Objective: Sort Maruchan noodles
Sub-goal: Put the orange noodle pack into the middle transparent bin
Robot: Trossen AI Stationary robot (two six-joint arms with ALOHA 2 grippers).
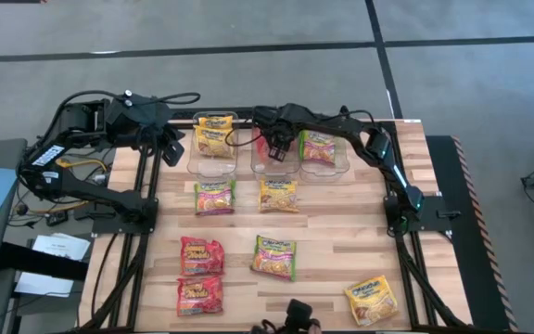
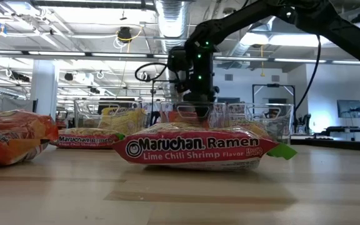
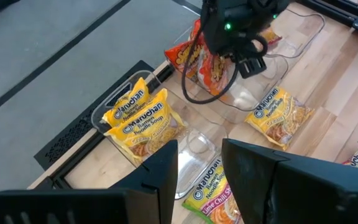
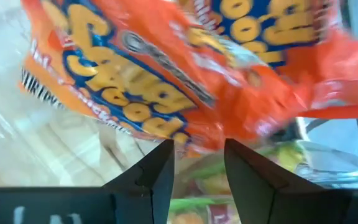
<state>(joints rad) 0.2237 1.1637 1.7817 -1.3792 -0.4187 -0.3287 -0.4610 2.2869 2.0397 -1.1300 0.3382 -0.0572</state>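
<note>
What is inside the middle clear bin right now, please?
A red noodle packet hangs in the middle bin under the right gripper, jaws open. Anything beneath is hidden.

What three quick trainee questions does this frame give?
1. The right hand hangs over which of the three clear plastic bins? A left, B middle, C right.
2. True or false: the left hand grips a yellow packet.
3. How many red crinkly plastic ramen packets lie loose on the wooden table?
Key: 1 B. 2 false, it is open and empty. 3 two.
</note>
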